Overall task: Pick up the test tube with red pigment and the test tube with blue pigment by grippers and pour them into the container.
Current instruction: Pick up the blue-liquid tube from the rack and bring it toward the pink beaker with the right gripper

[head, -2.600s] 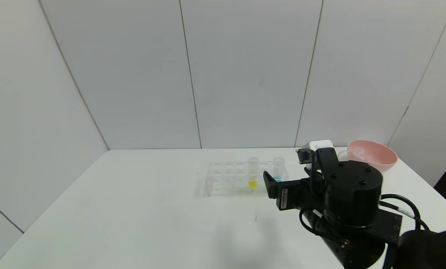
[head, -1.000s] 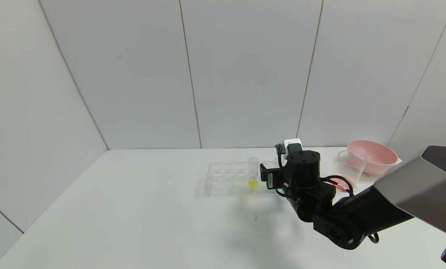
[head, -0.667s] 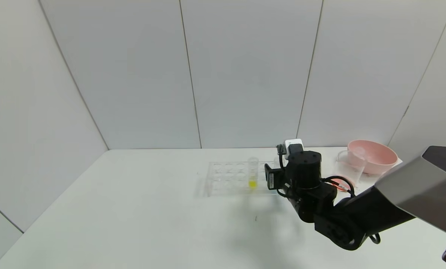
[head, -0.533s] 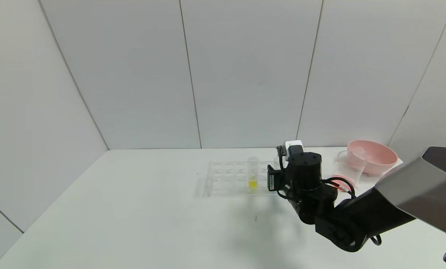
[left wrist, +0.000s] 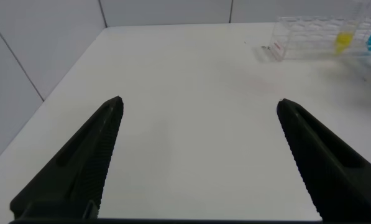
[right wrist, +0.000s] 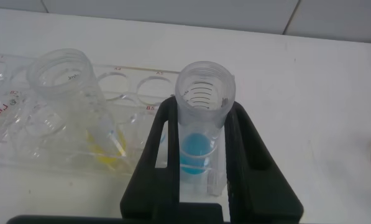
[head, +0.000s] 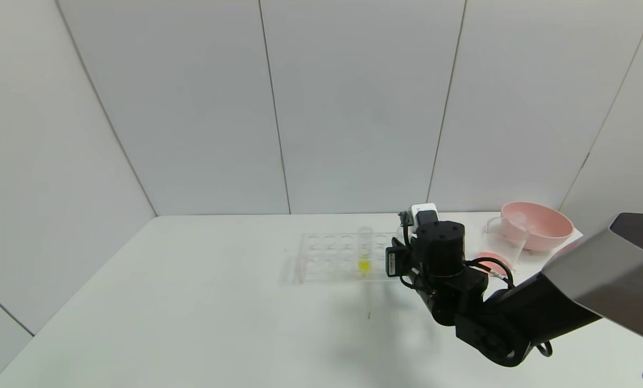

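Note:
My right gripper stands at the right end of the clear tube rack, its black fingers pressed on both sides of the test tube with blue pigment. The tube stands upright in its rack hole, with cyan liquid at its base. In the head view the gripper hides most of that tube. The test tube with red pigment is out of view. The container, a clear beaker, stands right of the arm with a red layer at its bottom. My left gripper is open and empty over bare table.
A tube with yellow liquid stands in the rack just left of my right gripper; it also shows in the right wrist view. A pink bowl sits behind the container at the table's back right corner.
My right arm reached forward to the rack and brought its fingers around the blue tube. Over the last second the gripper edged slightly right. The tube has stayed in the rack.

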